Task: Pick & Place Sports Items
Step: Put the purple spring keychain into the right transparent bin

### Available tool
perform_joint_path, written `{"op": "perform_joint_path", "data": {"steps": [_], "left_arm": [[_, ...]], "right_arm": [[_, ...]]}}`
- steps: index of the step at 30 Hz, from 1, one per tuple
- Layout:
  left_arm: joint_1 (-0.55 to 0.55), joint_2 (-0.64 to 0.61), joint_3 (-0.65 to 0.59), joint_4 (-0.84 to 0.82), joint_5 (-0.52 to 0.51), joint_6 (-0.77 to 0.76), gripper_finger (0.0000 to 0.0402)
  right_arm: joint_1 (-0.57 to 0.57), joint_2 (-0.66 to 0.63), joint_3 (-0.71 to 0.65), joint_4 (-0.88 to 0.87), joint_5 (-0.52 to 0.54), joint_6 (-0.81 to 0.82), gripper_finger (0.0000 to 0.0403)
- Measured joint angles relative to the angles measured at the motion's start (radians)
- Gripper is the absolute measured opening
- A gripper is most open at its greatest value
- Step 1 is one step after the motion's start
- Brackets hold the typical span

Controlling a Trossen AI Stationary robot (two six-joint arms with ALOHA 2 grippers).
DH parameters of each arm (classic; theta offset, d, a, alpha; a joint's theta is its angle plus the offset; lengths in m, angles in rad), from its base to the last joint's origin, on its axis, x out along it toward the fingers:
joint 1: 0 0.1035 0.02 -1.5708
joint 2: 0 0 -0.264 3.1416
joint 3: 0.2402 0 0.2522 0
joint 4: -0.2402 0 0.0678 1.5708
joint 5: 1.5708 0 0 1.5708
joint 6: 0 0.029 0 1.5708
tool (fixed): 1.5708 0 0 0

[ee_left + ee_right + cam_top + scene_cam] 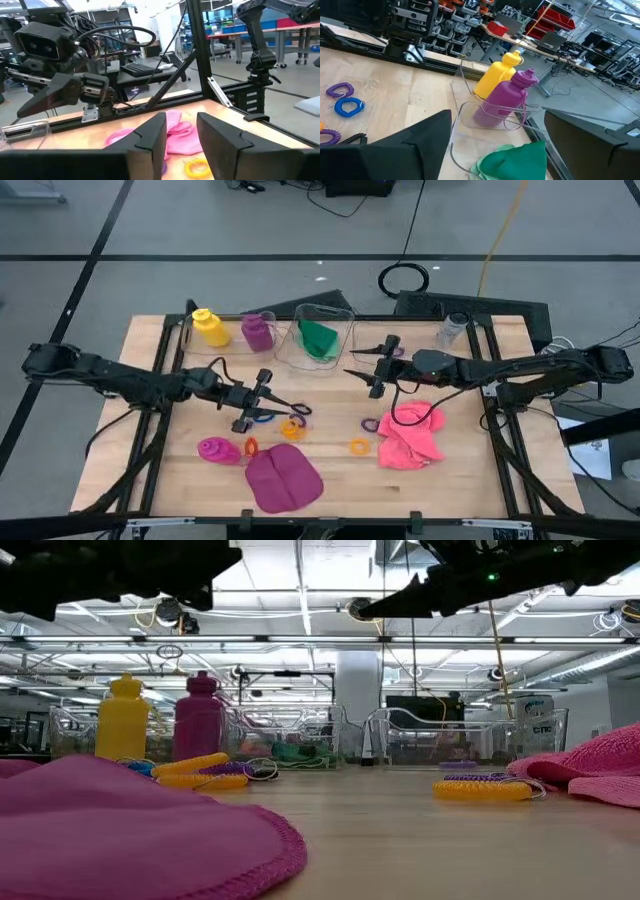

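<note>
Your sports items sit scattered on the wooden table [440,480]: the yellow bottle [209,326] and purple bottle [258,331] at eleven o'clock, the green cloth [319,339] in a clear bin [345,318] at twelve, the pink cloth [410,437] at four, the magenta cloth [283,479] at six with the magenta bottle [214,450] lying beside it. Small rings [359,446] dot the middle. Your left gripper [268,406] hovers over the rings, fingers narrowly parted, holding nothing. Your right gripper [368,366] hangs beside the bin, fingers spread wide. Beyond the table you see grey floor, cables and workshop benches.
</note>
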Motion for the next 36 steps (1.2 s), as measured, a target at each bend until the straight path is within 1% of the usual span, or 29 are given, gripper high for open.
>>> {"op": "perform_joint_path", "data": {"steps": [12,20,32,36], "left_arm": [[0.000,0.000,0.000,0.000,0.000,-0.001,0.0093],[0.000,0.000,0.000,0.000,0.001,-0.054,0.0093],[0.000,-0.001,0.000,0.004,0.002,-0.049,0.0093],[0.000,-0.041,0.000,-0.036,0.002,-0.047,0.0093]], "right_arm": [[0.000,0.000,0.000,0.000,0.000,0.000,0.0247],[0.000,0.000,0.000,0.000,0.000,0.000,0.0247],[0.000,0.000,0.000,0.000,0.000,0.000,0.0247],[0.000,0.000,0.000,0.000,0.000,0.000,0.0247]]}}
